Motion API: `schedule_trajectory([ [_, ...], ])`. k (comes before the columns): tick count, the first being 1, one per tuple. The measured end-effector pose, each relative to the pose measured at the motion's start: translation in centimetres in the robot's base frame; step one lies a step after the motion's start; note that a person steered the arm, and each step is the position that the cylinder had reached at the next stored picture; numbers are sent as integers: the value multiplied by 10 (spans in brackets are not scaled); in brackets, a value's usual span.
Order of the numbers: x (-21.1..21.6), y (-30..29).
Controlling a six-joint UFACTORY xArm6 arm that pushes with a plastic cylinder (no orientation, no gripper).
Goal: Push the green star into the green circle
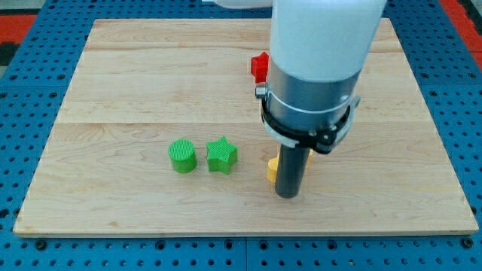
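The green star (222,155) sits on the wooden board (135,83), left of centre toward the view's bottom. The green circle (182,156) stands just to its left, a small gap between them. My tip (288,193) rests on the board to the right of the star, about a block's width and a half away and slightly lower in the view. The rod rises from it into the arm's grey and white body (316,68).
A yellow block (272,170) sits behind the rod, showing on both sides of it, mostly hidden, shape unclear. A red block (260,67) shows at the arm's left edge near the view's top, partly hidden. Blue pegboard (30,90) surrounds the board.
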State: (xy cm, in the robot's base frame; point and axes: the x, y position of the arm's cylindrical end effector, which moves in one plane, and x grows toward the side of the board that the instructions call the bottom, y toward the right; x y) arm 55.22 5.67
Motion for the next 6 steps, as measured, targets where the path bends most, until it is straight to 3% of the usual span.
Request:
schedule_trajectory([
  [2,-13,-19],
  [3,-13,-89],
  [4,-15,-118],
  [6,5,-79],
])
